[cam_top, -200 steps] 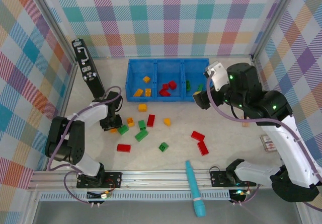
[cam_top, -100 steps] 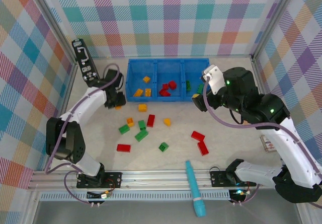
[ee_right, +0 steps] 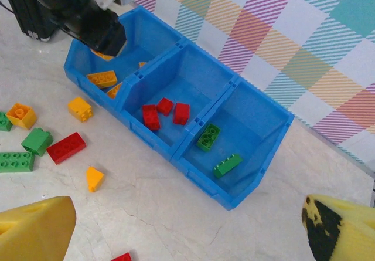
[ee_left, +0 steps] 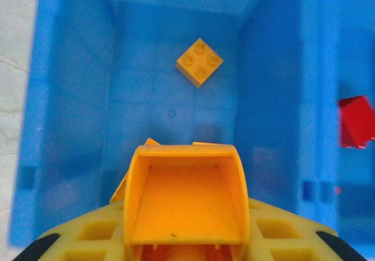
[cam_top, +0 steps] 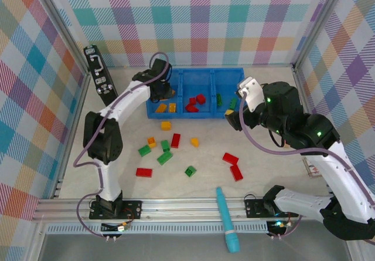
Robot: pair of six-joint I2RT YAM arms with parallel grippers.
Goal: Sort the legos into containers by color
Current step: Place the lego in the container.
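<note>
Top view first: the left tool [cam_top: 161, 90] hangs over the left compartment of the blue tray [cam_top: 151, 73], and the right tool [cam_top: 233, 117] sits just off the tray's right end, above the table [cam_top: 187, 187]. The left compartment has orange-yellow legos [cam_top: 172, 107], the middle one red legos [cam_top: 201, 98], the right one green legos [cam_top: 219, 100]. A mixed bunch of loose legos [cam_top: 164, 158] in all three colors lies scattered on the table in front of the tray, with a teal pen [cam_top: 225, 220] near the front edge and a black device [cam_top: 101, 79] off to the left. Left wrist view: that tool is pinching an orange-yellow brick [ee_left: 184, 205], hollow underside facing the camera, right above the left compartment, where another yellow brick [ee_left: 199, 61] lies studs-up on the floor. Right wrist view: the right tool's fingers [ee_right: 35, 231] are spread wide with bare table between them, and the tray sits ahead with the same color split in its compartments.
</note>
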